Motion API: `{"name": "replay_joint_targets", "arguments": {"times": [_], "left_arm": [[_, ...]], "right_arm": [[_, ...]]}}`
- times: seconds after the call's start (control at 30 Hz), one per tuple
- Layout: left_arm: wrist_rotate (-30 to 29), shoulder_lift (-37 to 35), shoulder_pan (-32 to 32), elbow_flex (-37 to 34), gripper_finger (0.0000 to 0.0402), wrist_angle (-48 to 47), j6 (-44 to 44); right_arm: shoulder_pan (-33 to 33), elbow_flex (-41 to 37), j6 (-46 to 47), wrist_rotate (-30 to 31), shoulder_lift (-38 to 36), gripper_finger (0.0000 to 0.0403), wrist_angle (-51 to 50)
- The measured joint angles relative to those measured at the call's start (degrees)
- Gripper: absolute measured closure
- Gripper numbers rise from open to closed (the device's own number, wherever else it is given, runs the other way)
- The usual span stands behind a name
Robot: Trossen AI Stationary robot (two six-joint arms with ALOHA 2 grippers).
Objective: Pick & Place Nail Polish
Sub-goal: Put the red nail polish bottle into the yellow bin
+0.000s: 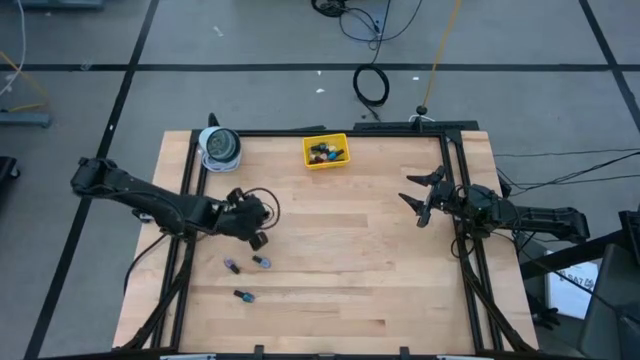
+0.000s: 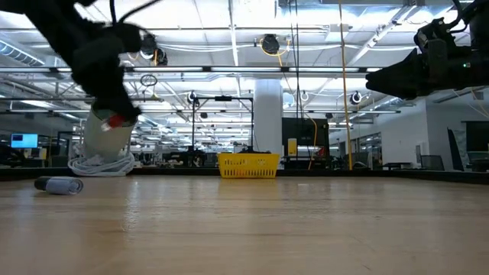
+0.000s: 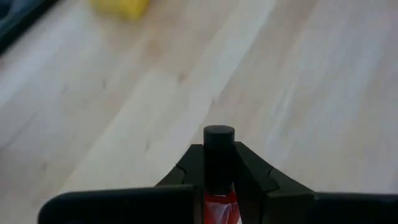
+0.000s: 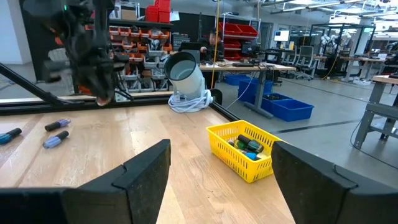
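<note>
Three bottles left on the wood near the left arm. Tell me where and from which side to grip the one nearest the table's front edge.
Grip that nail polish bottle across its body, coming straight down from above. It lies flat on the table, long axis roughly left-right, so set the jaws across that axis; the neighbouring bottles lie apart, leaving room.

A red nail polish bottle [image 3: 219, 205] with a black cap is seen between the black fingers of the left tool [image 3: 219, 163]. The worktop [image 1: 360, 260] is pale wood with light grain streaks. The tray [image 4: 244, 149] is yellow mesh, with green and blue bottles [image 4: 249, 148] inside. The hollow cylinder [image 4: 185, 71] is grey-white.
</note>
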Motion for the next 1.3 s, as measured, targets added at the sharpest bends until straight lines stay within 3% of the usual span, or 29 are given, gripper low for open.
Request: {"name": "replay_joint_targets", "arguments": {"times": [0.2,0.33,0.47,0.73,0.83,1.0,1.3], "left_arm": [[0.7,-4.7,0.0,0.1,0.0365,14.1,6.7],[5.9,-6.4,0.0,0.1,0.0365,23.7,11.3],[14.0,-6.5,0.0,0.1,0.0364,33.8,14.2],[36.4,-6.4,-1.1,0.1,0.0364,51.2,14.4],[41.3,-5.7,-2.3,0.2,0.0364,57.3,14.3],[43.9,-5.7,-5.3,0.2,0.0361,63.0,14.3],[43.2,-5.7,-8.8,0.2,0.0364,64.0,17.1]], "right_arm": [[0.0,0.0,0.0,0.0,0.0,0.0135,0.0],[0.0,0.0,0.0,0.0,0.0,0.0135,0.0],[0.0,0.0,0.0,0.0,0.0,0.0135,0.0],[0.0,0.0,1.1,0.0,0.0,0.0135,-0.1],[0.0,0.0,1.1,0.0,0.0,0.0135,-0.4],[0.0,0.0,1.1,0.0,0.0,0.0135,-0.4],[0.0,0.0,1.1,0.0,0.0,0.0135,-0.4]]}}
